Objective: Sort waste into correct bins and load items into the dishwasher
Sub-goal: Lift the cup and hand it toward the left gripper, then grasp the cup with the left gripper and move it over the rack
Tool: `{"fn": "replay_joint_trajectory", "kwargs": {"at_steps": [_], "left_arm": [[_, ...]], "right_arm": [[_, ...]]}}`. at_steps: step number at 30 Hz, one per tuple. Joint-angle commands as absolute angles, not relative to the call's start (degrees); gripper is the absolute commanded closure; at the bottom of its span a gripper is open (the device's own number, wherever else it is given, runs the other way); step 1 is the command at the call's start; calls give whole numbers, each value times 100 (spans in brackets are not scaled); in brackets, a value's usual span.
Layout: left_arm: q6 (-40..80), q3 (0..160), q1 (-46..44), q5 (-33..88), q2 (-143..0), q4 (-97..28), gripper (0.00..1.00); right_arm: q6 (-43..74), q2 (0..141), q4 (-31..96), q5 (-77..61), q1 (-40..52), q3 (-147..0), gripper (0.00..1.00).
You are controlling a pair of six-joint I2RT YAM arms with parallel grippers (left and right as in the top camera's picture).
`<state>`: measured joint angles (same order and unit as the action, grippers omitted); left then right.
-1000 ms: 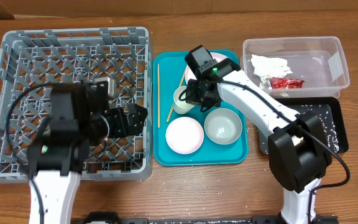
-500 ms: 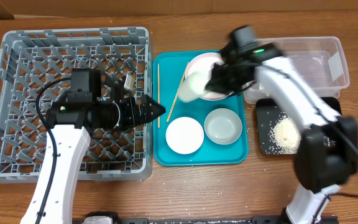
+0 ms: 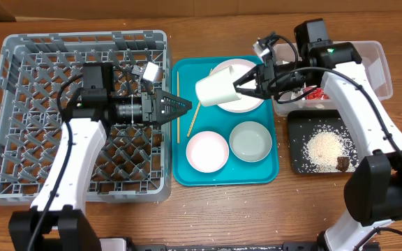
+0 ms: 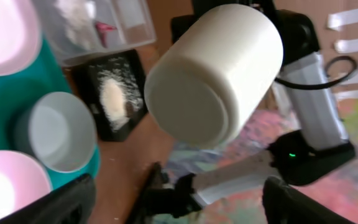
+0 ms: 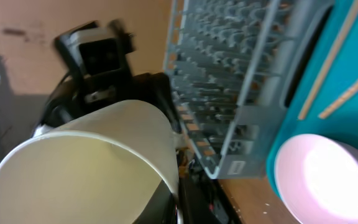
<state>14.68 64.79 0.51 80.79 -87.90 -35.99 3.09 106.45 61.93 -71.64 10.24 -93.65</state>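
Observation:
My right gripper [image 3: 243, 85] is shut on the small white cup [image 3: 215, 90] and holds it on its side above the teal tray [image 3: 267, 171]. The cup's base faces my left gripper [image 3: 185, 106], which is open and empty just left of it, at the rim of the grey dish rack [image 3: 82, 38]. The cup [image 4: 213, 74] is large in the left wrist view, between and beyond the spread fingers [image 4: 179, 190]. It also shows in the right wrist view [image 5: 86, 168]. On the tray lie the large plate [image 3: 237, 73], small plate [image 3: 207, 150], bowl [image 3: 250, 140] and chopsticks [image 3: 177, 104].
The clear tub [image 3: 368, 66] at the back right holds the napkin [image 4: 73, 9] and red wrapper [image 4: 104, 27]. The black tray [image 3: 299, 132] in front of it holds rice [image 3: 325, 146] and a brown lump [image 3: 342, 164]. The rack [image 5: 241, 74] stands left of the teal tray.
My right gripper has lifted the cup off the teal tray and turned it on its side. My left gripper has reached right to the rack's edge, towards the cup.

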Motion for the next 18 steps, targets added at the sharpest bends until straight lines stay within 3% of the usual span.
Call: {"fn": "replay_joint_trajectory", "kwargs": {"at_steps": [1, 8, 12, 18], "left_arm": [[1376, 6578, 82, 8858, -8914, -3568, 22], [1435, 6578, 84, 9052, -8912, -3520, 20], [1452, 6578, 86, 9052, -8912, -3457, 14], [1549, 6578, 84, 9052, -8912, -3378, 22]], "right_arm": [[158, 10589, 6088, -7634, 1203, -9365, 96], [1280, 10589, 5304, -6984, 1649, -9290, 96], [1675, 10589, 5068, -6702, 1911, -9258, 96], [1813, 10589, 5065, -6405, 2095, -9258, 96]]}}
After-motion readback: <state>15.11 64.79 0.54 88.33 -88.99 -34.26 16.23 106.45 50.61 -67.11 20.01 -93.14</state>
